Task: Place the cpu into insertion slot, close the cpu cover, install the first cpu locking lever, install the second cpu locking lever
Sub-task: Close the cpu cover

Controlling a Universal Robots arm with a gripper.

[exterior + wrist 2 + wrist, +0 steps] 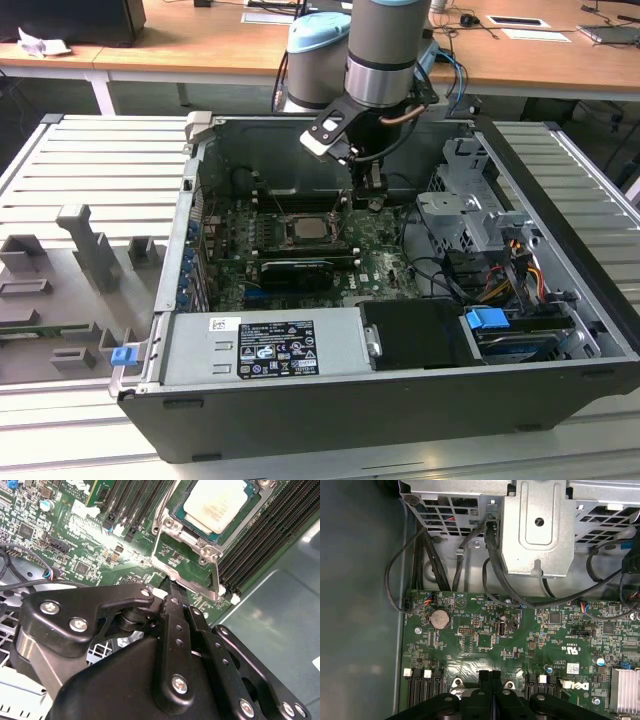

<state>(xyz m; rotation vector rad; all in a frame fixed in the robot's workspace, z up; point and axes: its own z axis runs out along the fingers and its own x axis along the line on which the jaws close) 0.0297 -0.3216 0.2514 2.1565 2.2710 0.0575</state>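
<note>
Just ahead of the claw (169,586), fingers pinched together holding nothing, the chip (217,502) sits in its socket (254,504) beside the open metal frame (185,565); a skewed push there could slip off and gouge the green board (75,545).

cpu (217,502) matt silvery metal top; cpu cover (197,586) bare grey steel, slight sheen; gripper (170,587) matt black, shiny screws; motherboard (75,540) glossy green.

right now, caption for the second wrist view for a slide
Shut tool at the edge of the cpu cover, which stands open beside the seated cpu.
</note>
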